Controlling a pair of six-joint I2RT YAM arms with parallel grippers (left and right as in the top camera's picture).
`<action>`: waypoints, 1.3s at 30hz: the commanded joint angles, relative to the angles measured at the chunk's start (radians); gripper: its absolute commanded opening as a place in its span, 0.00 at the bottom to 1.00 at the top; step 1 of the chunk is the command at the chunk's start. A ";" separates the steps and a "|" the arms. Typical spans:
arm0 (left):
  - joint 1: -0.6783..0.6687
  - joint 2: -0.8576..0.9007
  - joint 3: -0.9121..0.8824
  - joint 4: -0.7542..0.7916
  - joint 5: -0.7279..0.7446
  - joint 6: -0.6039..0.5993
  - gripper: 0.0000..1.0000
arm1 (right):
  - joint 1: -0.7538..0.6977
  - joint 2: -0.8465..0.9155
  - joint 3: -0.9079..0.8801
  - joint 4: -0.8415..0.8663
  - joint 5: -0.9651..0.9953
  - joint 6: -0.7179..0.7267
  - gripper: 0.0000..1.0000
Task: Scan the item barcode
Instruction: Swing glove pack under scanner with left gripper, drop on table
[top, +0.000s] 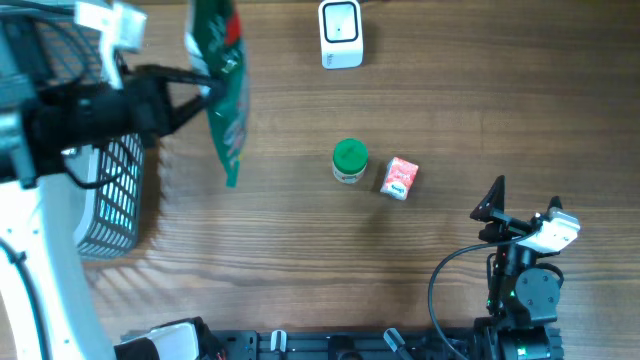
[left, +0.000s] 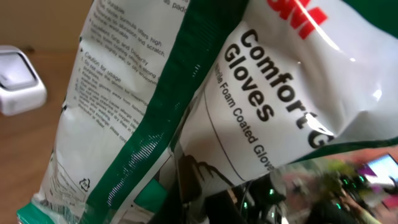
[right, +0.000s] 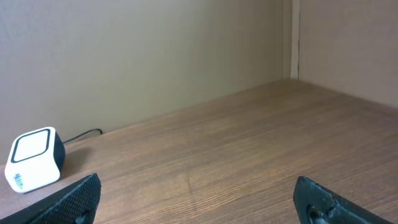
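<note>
left gripper (top: 208, 88) is clamping glove packet (top: 228, 130) at 10 o'clock | right gripper (top: 523, 203) is hanging spread wide, empty, at 4 o'clock

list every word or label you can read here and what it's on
"Comfort" and "Gloves": large black print on the glove packet.
"Foam Coated Glov", cut off: smaller line on the same packet.
"3M", red and partly cropped: the packet's top edge.
Small print on the packet's other panel: too small to read.
Logo on the scanner: too small to read.
Print on the red box and green-lidded jar: blurred.
</note>
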 joint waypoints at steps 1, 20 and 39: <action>-0.048 0.013 -0.166 0.047 0.016 0.120 0.04 | -0.003 -0.005 0.002 0.005 -0.002 -0.002 1.00; -0.134 0.015 -0.807 0.619 -0.164 -0.195 0.04 | -0.003 -0.005 0.002 0.005 -0.002 -0.003 1.00; -0.410 0.072 -0.885 0.892 -0.414 -0.324 0.04 | -0.003 -0.005 0.002 0.005 -0.002 -0.003 1.00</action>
